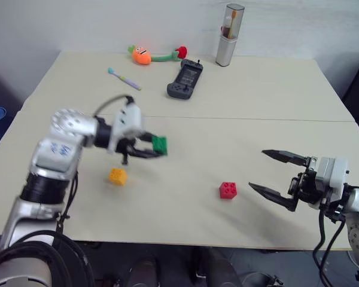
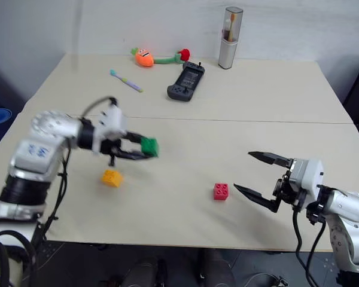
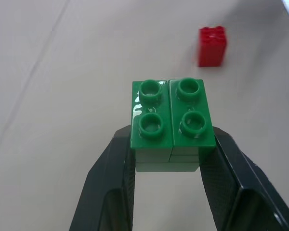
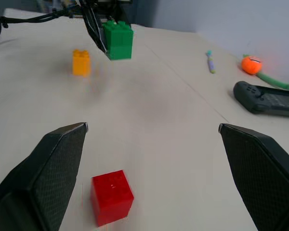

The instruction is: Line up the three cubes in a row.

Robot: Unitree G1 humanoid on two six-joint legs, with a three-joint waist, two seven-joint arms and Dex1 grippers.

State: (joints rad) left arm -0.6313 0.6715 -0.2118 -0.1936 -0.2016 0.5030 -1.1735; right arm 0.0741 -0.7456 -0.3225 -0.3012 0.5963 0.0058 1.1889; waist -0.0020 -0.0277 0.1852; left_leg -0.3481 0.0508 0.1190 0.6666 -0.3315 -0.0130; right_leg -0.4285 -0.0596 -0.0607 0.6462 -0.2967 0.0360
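Observation:
My left gripper (image 1: pixel 152 148) is shut on the green cube (image 1: pixel 160 144) and holds it a little above the table; its studs show up close (image 3: pixel 171 113) between the black fingers (image 3: pixel 111 173). The yellow-orange cube (image 1: pixel 117 176) sits on the table below and to the left of the green one. Toward the front right of the middle sits the red cube (image 1: pixel 228 190), which also shows beyond the held cube (image 3: pixel 212 45). Right of the red cube my right gripper (image 1: pixel 270 173) stands open and empty, level with the table, with the red cube (image 4: pixel 111 196) lying between and ahead of its fingers.
At the back of the table (image 1: pixel 257 95) lie a black game controller (image 1: pixel 185 79), a small toothbrush (image 1: pixel 124 78), an orange carrot plush toy (image 1: pixel 151 55) and an upright grey toothbrush case (image 1: pixel 229 34). A seam runs across the table's middle.

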